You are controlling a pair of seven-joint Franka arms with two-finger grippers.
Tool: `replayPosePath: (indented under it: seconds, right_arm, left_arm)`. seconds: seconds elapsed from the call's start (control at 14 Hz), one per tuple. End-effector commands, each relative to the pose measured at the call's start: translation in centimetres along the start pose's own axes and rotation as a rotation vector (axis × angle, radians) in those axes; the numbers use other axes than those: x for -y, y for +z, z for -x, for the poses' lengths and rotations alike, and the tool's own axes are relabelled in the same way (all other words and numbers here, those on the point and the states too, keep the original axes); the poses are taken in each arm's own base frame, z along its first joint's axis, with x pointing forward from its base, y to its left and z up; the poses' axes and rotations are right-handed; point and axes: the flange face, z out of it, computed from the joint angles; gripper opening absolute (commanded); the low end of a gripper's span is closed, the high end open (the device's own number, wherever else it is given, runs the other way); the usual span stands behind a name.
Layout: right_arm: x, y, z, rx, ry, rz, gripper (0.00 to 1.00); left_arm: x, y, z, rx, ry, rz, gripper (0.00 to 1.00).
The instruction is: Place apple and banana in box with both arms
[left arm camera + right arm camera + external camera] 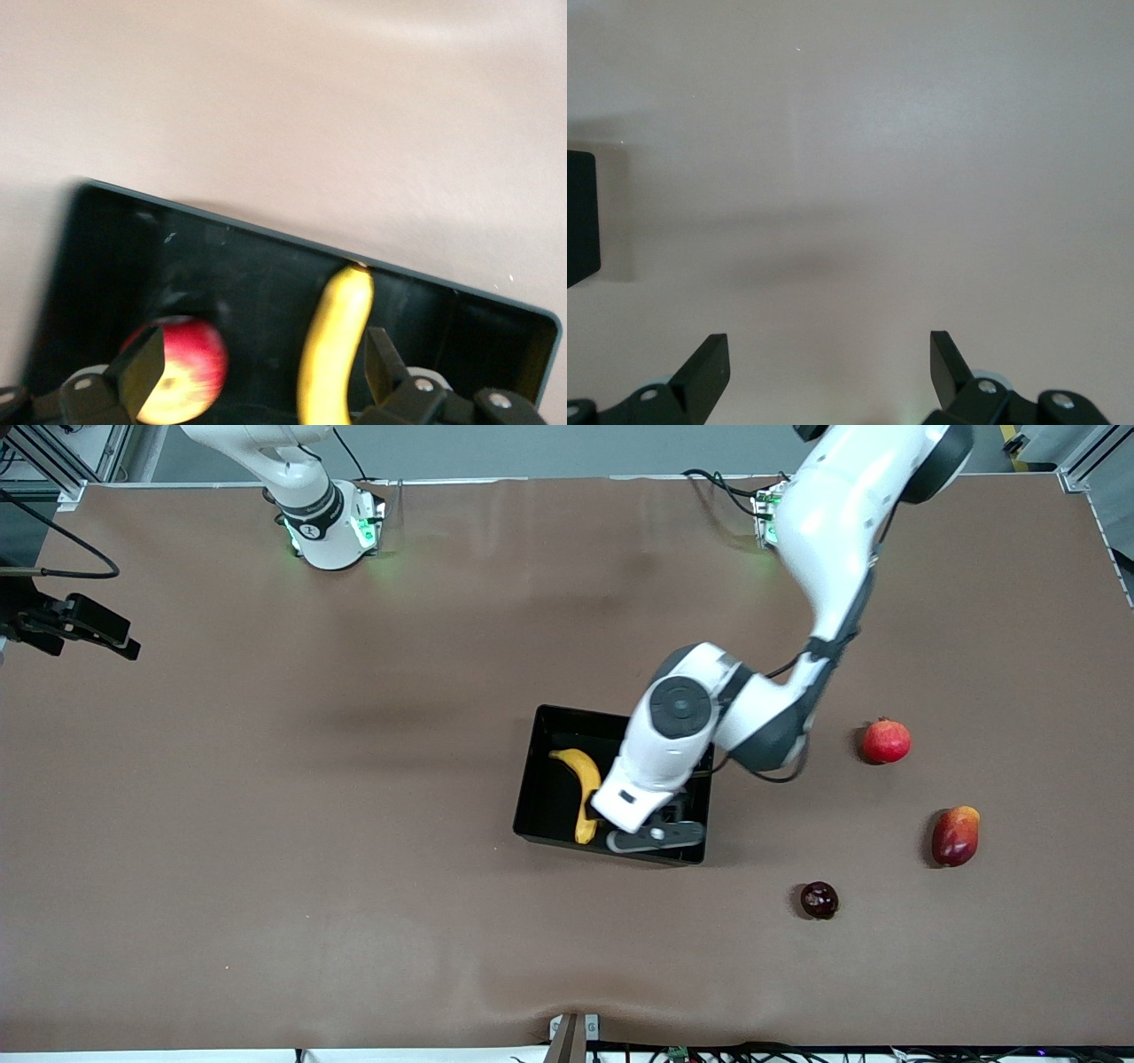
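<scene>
A brown, matte table covering [354,824] spans the whole work surface. Toward the left arm's end lie three fruits, well apart from one another: a round red pomegranate with a crown tip [886,741], an oblong dark-red-and-orange mango [955,836] nearer the front camera, and a small, round, very dark red fruit [819,900] nearest of all.

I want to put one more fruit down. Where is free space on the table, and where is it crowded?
Bare tabletop runs from the box toward the right arm's end. Crowded: the box, holding the banana and apple under the open left gripper, and the patch beside it with pomegranate, mango and dark fruit.
</scene>
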Motion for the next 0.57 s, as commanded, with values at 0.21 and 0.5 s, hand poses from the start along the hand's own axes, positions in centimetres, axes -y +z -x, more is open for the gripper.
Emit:
replayPosePath:
  seconds: [0.21, 0.5]
  right_arm:
    - [0.0, -0.4, 0.2, -0.009, 0.012, -0.003, 1.00]
    - [0.0, -0.4, 0.2, -0.009, 0.012, -0.003, 1.00]
  left_arm:
    - [9.4, -10.3, -3.6, 0.033, -0.026, -0.099, 1.00]
    - [17.2, -14.8, -6.2, 0.069, 0.025, -0.136, 1.00]
